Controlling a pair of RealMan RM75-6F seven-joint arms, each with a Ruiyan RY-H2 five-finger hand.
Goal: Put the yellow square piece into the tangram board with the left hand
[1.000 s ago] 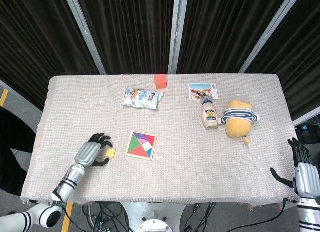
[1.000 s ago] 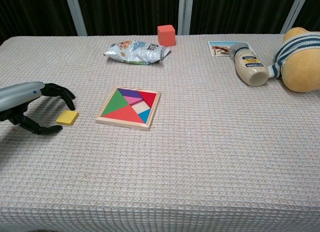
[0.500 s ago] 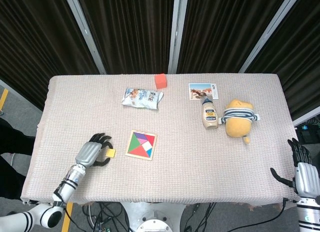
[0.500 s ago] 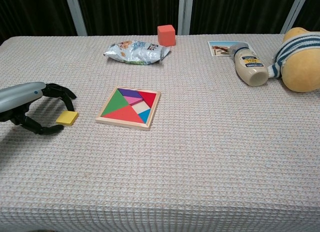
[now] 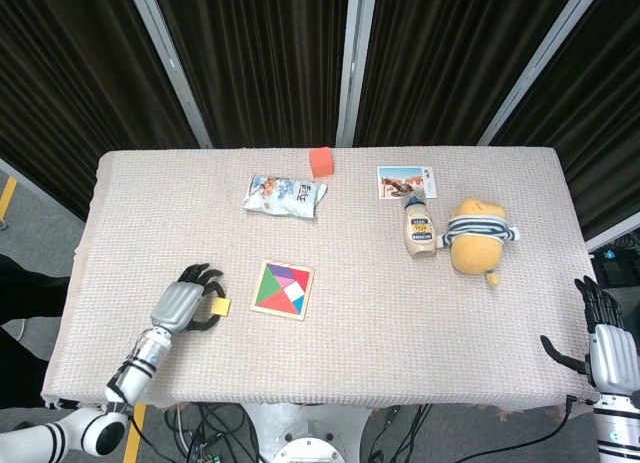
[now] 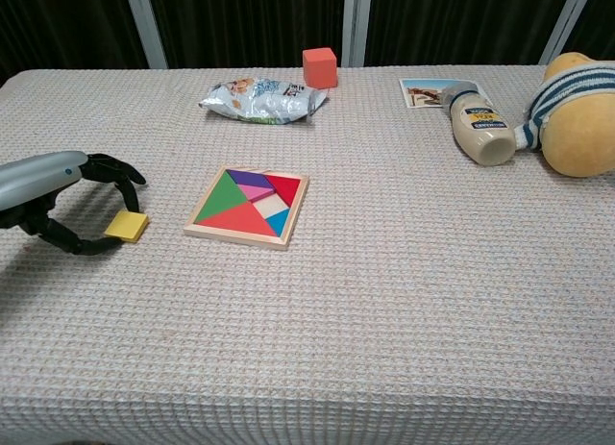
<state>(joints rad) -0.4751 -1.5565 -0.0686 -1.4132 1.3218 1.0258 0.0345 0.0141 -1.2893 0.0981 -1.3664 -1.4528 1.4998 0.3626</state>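
The head view alone takes in both arms: the right robot hand (image 5: 603, 333) sits past the right near edge of the surface (image 5: 400, 323), fingers spread and holding nothing, and it does not show in the chest view. The chest view gives the closer look at the left robot hand (image 6: 60, 197), which arches low over the left near part of the surface, palm down, dark fingers (image 6: 123, 169) curled over the far side of the square (image 6: 127, 226) and the thumb reaching under along its near left edge. The thumb tip touches or nearly touches the yellow piece; whether it is truly pinched I cannot tell, and the piece lies flat or close to it on the cloth. From the head view the same hand (image 5: 186, 301) covers little of the square (image 5: 220, 305), so nearly all of it shows. The board (image 6: 249, 207) lies just right of the square, apart from it, filled with green, red, purple, pink and blue pieces, with one pale slot bare near its right side. Farther off lie a snack bag (image 6: 261, 99), a red cube (image 6: 319, 66), a card (image 6: 426, 91), a bottle (image 6: 479, 128) on its side and a plush toy (image 6: 578, 113).
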